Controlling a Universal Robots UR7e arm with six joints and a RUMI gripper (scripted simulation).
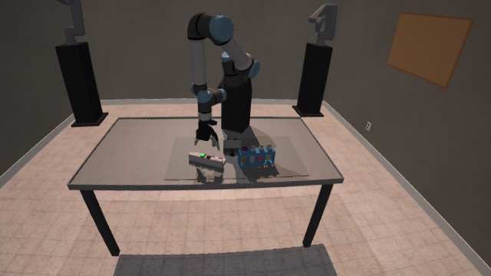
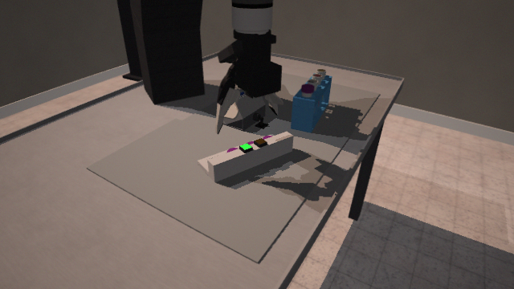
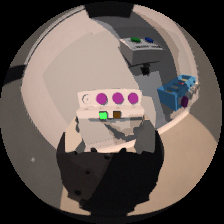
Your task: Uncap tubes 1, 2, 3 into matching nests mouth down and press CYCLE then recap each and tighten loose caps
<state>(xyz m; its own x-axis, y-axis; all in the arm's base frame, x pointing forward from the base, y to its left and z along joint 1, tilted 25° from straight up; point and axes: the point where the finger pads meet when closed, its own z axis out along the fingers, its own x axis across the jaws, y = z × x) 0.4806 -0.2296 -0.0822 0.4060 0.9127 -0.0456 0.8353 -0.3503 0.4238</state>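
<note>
My gripper [image 1: 207, 146] [image 2: 247, 124] [image 3: 110, 116] is open and empty above the cap tray [image 1: 207, 162] [image 2: 257, 162], on the base side of it. In the wrist view purple caps lie in nest 1 [image 3: 133, 98], nest 2 [image 3: 118, 98] and nest 3 [image 3: 102, 98]; nest 4 [image 3: 86, 98] is empty. The green lamp [image 1: 202, 155] [image 2: 246, 147] [image 3: 103, 115] is lit; the amber lamp [image 2: 260, 142] [image 3: 116, 115] is dark. In the blue rack [image 2: 302, 114] [image 3: 169, 96], tube 4 wears a purple cap [image 1: 245, 149] [image 2: 307, 88] [image 3: 185, 101]. Tubes 1 to 3 are uncapped.
The grey key housing [image 1: 232, 146] [image 3: 142, 52] stands between the tray and the arm's base, with the green key [image 3: 135, 39] and the blue key [image 3: 149, 40] on top. A small black object [image 1: 232, 152] [image 3: 145, 70] is in front of it. The rack stands beside the tray.
</note>
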